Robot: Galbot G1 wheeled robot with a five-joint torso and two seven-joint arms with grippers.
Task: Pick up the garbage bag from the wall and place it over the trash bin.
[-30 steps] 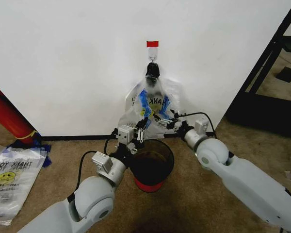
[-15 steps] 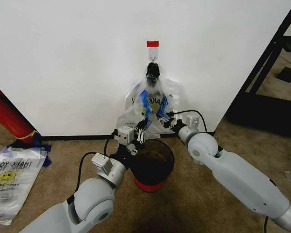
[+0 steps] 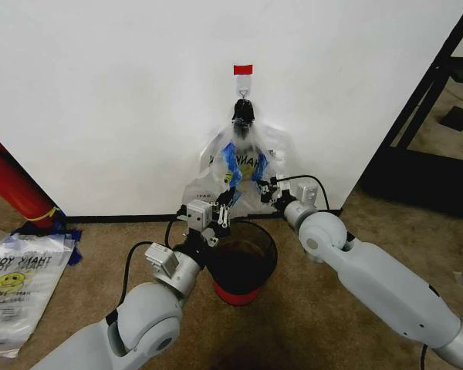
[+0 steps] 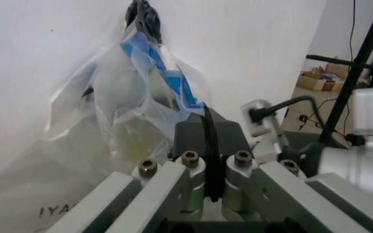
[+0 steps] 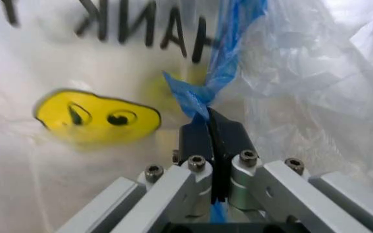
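A plain white wall [image 3: 100, 100] with a black baseboard rises behind brown carpet, and a red tape tab [image 3: 243, 69] marks the spot above a metal hook. From that hook a black clip [image 3: 242, 112] holds the garbage bag [image 3: 243, 166], which hangs flat against the wall, its clear crinkled plastic showing blue strips, black lettering and a yellow smiley.

The right gripper [image 3: 264, 185] sits low against the bag's front. In the right wrist view its black fingertips [image 5: 228, 138] are pressed together with a fold of blue strip [image 5: 206, 97] pinched between them; the smiley [image 5: 95, 116] lies just beside them.

The left gripper [image 3: 224, 202] is near the bag's lower edge, just above the rim of the trash bin [image 3: 243, 262]. Its black pads [image 4: 196, 138] meet with the end of a blue strip pinched between them, the plastic just beyond their tips.

The black mesh bin with its red base stands on the carpet between the two arms, directly below the bag. Well off to the left gripper's side lie a flat stack of like bags [image 3: 15, 277] and a red cylinder [image 3: 15, 189].
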